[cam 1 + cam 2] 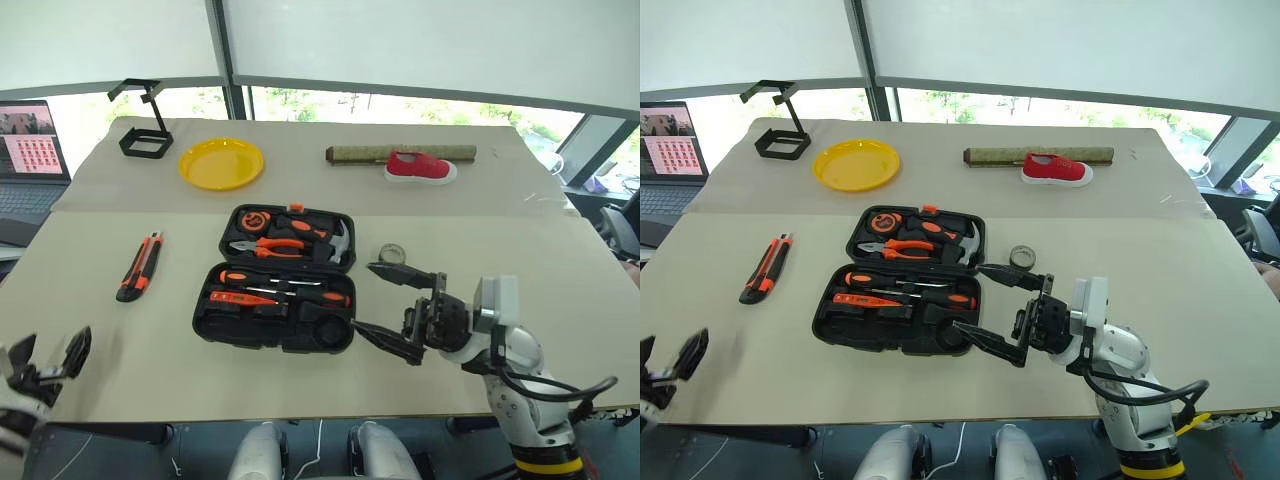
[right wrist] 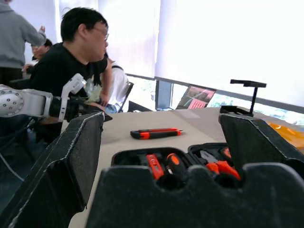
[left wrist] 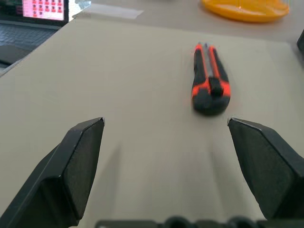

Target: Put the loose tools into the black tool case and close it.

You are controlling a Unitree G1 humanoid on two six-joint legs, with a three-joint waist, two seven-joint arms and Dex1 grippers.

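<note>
Lying on the table left of the open case [image 1: 274,292], my knife [image 1: 139,267] looks light, rigid and slick; I would pinch across its middle. Left gripper [image 1: 48,362], near the table's edge, and right gripper [image 1: 391,311], beside the case, gape empty.

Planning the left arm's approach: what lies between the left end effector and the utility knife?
Only bare table: in the left wrist view, nothing lies between the open left end effector and the utility knife.

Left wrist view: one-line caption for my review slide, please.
Open left claw hovers over the table, aimed at the orange-and-black utility knife lying loose ahead.
</note>
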